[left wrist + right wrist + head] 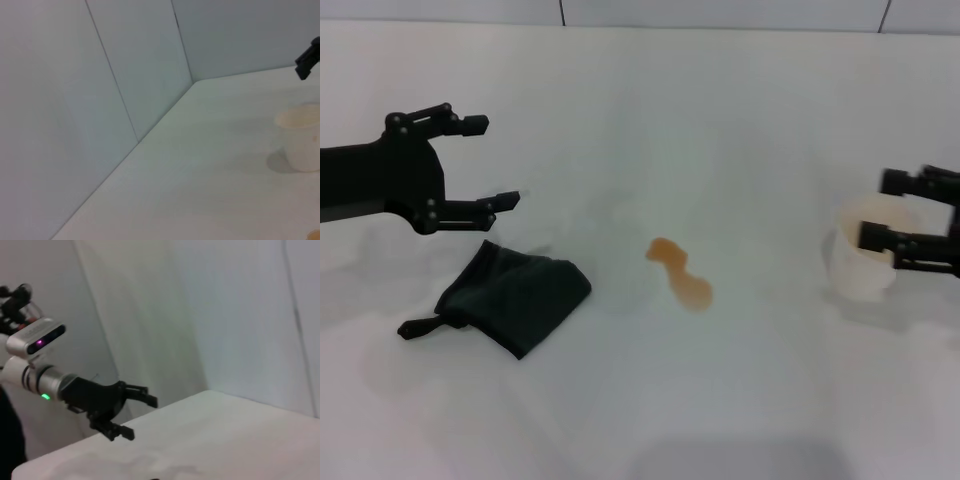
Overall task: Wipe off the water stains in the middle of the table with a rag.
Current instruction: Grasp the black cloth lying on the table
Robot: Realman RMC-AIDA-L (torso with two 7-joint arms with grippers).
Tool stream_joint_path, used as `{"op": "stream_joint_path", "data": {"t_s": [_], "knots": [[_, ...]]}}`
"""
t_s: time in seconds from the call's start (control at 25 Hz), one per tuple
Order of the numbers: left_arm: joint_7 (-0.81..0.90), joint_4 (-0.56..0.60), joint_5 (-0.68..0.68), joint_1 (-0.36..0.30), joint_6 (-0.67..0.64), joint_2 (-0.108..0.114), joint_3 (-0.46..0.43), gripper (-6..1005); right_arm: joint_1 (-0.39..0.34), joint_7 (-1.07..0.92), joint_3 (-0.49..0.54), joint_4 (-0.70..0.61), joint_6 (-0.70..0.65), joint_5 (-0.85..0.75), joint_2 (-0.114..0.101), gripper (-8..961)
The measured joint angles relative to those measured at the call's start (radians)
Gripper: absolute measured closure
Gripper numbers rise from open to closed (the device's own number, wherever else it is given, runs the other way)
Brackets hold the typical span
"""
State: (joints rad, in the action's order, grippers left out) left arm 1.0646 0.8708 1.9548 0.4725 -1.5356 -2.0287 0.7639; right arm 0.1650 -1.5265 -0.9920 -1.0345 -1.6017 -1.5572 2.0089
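Observation:
The water stains (680, 272) are a small orange-brown two-lobed puddle in the middle of the white table (720, 120). The dark green-black rag (515, 290) lies crumpled on the table left of the puddle, its loop tab pointing left. My left gripper (495, 162) is open and empty, hovering just above and behind the rag without touching it. It also shows in the right wrist view (137, 416), open. My right gripper (876, 210) is open at the far right, by a white paper cup (865, 258). One of its fingers (308, 61) shows in the left wrist view.
The paper cup stands upright at the right side and also shows in the left wrist view (301, 140). Grey-white walls (125, 75) close the table at the back and side. A sliver of the puddle (315, 235) shows at that view's corner.

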Motion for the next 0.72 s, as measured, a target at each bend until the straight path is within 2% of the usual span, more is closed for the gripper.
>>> {"op": "stream_joint_path", "data": {"t_s": [0.2, 0.36, 0.72], "knots": [[-0.002, -0.004, -0.007, 0.0, 0.007, 0.002, 0.0, 191, 0.059, -0.051, -0.07, -0.059, 0.063, -0.076, -0.002, 110], [-0.004, -0.005, -0.009, 0.0, 0.015, 0.002, 0.0, 191, 0.078, -0.11, -0.136, -0.139, 0.128, -0.173, -0.001, 111], [-0.001, 0.001, -0.01, 0.0, 0.016, 0.002, 0.0, 193, 0.071, -0.151, -0.138, -0.224, 0.108, -0.177, -0.002, 112]]}}
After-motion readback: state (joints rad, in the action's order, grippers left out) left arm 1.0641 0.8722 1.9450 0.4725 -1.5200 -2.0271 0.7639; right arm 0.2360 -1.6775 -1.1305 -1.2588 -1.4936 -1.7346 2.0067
